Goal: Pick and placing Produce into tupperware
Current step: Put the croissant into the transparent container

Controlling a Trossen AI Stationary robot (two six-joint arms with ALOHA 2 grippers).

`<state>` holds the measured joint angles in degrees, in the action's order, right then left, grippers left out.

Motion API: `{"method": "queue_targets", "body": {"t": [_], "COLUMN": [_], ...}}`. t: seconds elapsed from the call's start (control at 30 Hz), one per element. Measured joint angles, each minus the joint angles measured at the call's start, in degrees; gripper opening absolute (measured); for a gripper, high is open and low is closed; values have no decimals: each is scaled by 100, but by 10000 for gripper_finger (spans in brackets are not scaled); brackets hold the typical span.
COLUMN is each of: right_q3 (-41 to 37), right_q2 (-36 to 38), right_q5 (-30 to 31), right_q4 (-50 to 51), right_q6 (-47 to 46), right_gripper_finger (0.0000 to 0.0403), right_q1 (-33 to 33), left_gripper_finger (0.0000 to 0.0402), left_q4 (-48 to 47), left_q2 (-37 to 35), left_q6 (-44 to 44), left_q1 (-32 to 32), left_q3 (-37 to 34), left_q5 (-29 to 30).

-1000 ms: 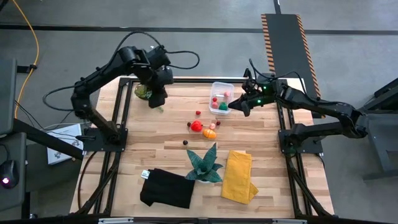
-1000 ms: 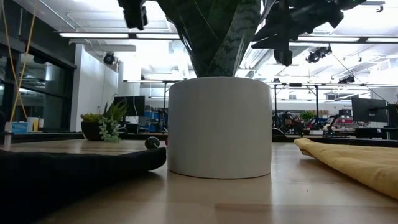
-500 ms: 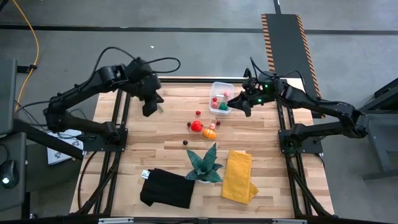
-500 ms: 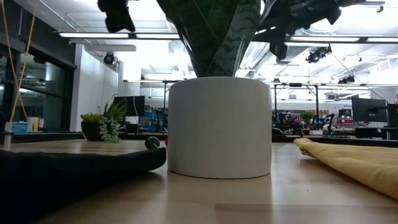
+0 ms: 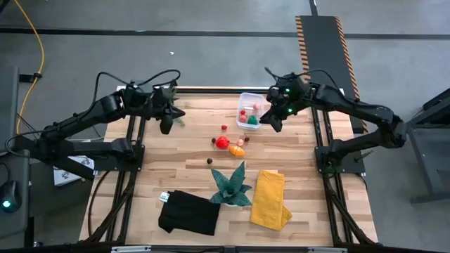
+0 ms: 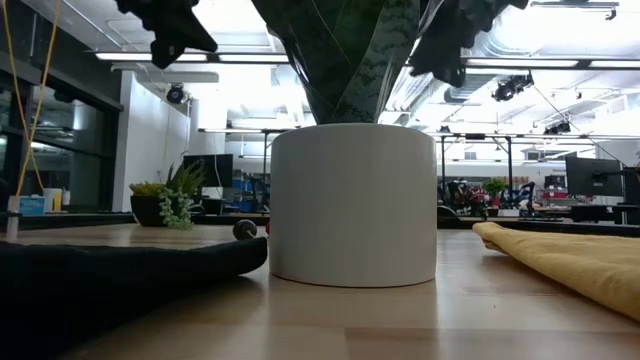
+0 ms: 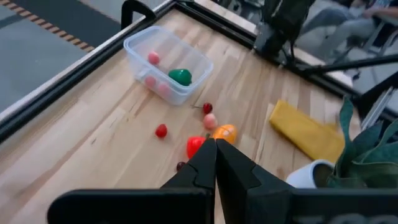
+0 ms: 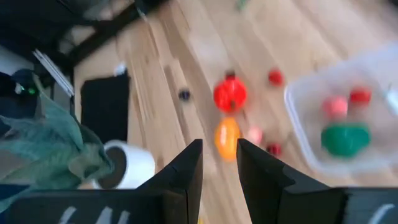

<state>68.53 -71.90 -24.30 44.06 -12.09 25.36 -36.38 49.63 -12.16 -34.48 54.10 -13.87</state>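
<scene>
The clear tupperware (image 5: 247,111) stands at the table's far middle and holds a green piece (image 7: 181,76), pink pieces and a small red one. Loose produce lies on the wood just near of it: a red piece (image 5: 222,143), an orange one (image 5: 237,150), a small red one (image 5: 224,128), a pink one (image 7: 209,121) and a dark one (image 5: 209,161). My right gripper (image 5: 271,124) hovers by the tub's right side, open, with nothing between its fingers (image 8: 219,152). My left gripper (image 5: 166,125) hangs shut and empty over the table's far left (image 7: 215,155).
A teal spiky plant in a white pot (image 5: 230,186) stands near the middle front and fills the low view (image 6: 352,205). A folded yellow cloth (image 5: 271,198) lies to its right and a black cloth (image 5: 188,212) to its left. A small leafy plant (image 6: 170,205) stands far left.
My left gripper has drawn back from the far-left plant toward the table's left edge, sinking and tipping up from pointing down to a shallow slant; it stays shut. My right gripper has stayed beside the tub and turned. The produce has not moved.
</scene>
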Motion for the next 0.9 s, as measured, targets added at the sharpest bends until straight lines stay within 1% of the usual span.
{"method": "queue_targets", "body": {"t": [0.13, 0.23, 0.37, 0.5, 0.7, 0.9], "right_q3": [476, 899, 1419, 1660, 1477, 712], "right_q2": [-469, -814, -1201, -1438, -1506, -1499], "right_q5": [83, 399, 852, 1158, 1243, 1252], "right_q4": [969, 1502, 1728, 1711, 1530, 714], "right_q6": [47, 331, 589, 715, 804, 858], "right_gripper_finger": [90, 90, 90, 90, 90, 90], "right_q1": [-120, -317, -589, -762, -785, -951], "left_gripper_finger": [0, 0, 0, 0, 0, 0], "left_q4": [204, 209, 192, 139, -134, -433], "left_q2": [-243, -287, -280, -274, -271, -269], "left_q6": [-192, -207, -87, -28, -156, -226], "left_q1": [0, 0, 0, 0, 0, 0], "left_q3": [-283, -329, -331, -331, -331, -331], "left_q5": [-2, 14, 35, 42, 124, 154]}}
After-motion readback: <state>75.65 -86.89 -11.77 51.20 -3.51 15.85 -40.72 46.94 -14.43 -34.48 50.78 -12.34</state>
